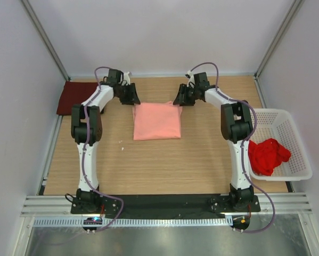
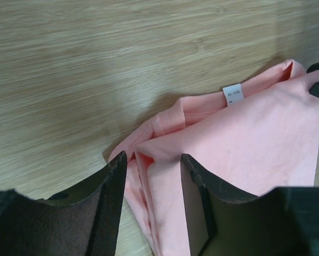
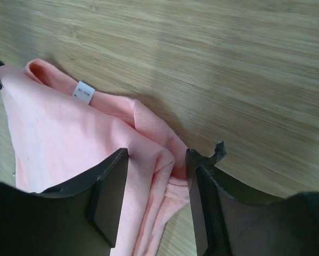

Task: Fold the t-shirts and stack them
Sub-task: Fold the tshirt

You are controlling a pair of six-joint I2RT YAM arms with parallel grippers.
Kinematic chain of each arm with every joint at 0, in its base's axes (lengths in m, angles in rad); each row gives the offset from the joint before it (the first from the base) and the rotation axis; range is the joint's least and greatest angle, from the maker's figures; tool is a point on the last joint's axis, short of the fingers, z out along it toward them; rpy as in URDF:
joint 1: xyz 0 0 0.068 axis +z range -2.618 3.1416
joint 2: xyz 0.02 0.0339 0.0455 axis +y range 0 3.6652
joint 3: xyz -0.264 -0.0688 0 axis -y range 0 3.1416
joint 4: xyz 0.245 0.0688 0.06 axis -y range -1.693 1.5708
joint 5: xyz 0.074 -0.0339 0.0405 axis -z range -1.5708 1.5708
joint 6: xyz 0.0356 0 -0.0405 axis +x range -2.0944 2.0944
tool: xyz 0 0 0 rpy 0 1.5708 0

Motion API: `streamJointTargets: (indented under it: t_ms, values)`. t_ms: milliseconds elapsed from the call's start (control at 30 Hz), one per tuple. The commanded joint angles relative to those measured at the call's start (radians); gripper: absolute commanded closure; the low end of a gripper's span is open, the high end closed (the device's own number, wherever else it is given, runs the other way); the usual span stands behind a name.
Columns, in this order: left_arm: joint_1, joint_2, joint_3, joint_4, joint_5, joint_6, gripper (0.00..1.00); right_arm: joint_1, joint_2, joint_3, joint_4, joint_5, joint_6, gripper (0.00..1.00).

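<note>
- Corners on the far edge of the folded salmon-pink cloth t-shirt (image 1: 157,121), lying mid-table, sit between the fingers: far-left in the left gripper (image 2: 153,159), far-right in the right gripper (image 3: 156,154).
- Both sets of jaws stand apart, straddling cloth, not yet clamped.
- That edge runs left to right; each arm is equally near its own corner, so closing and drawing toward the bases looks likely.

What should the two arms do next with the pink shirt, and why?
Probably close both grippers. The left gripper and the right gripper each sit open at a far corner of the pink shirt, with its layered edge lying between the jaws. Pinching now would likely secure both corners, so the arms could lift them together for another fold.
</note>
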Motion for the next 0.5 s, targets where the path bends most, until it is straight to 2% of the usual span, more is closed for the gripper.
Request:
streamJointTargets:
  t_ms: [0,100,167,267,300,367,467]
  values:
    - [0.005,0.008,0.025,-0.005,0.059,0.037,0.55,0.004,0.006,0.044,0.013,-0.042,-0.009,0.46]
    - [0.005,0.011,0.026,-0.001,0.08,0.036,0.6,0.003,0.005,0.033,0.034,-0.054,0.002,0.48]
    - [0.005,0.014,0.029,0.001,0.093,0.033,0.62,0.004,0.005,0.027,0.054,-0.06,0.006,0.52]
    - [0.004,0.019,0.037,0.002,0.108,0.02,0.75,0.003,-0.01,0.01,0.083,-0.066,0.013,0.71]
    - [0.005,0.019,0.039,0.002,0.108,0.016,0.88,0.004,-0.017,0.002,0.094,-0.066,0.013,0.82]
    - [0.005,0.014,0.037,0.008,0.111,-0.006,0.99,0.006,-0.046,-0.028,0.131,-0.066,0.019,0.93]
    - [0.005,-0.004,0.033,0.018,0.096,-0.049,1.0,0.007,-0.09,-0.061,0.167,-0.06,0.025,0.99]
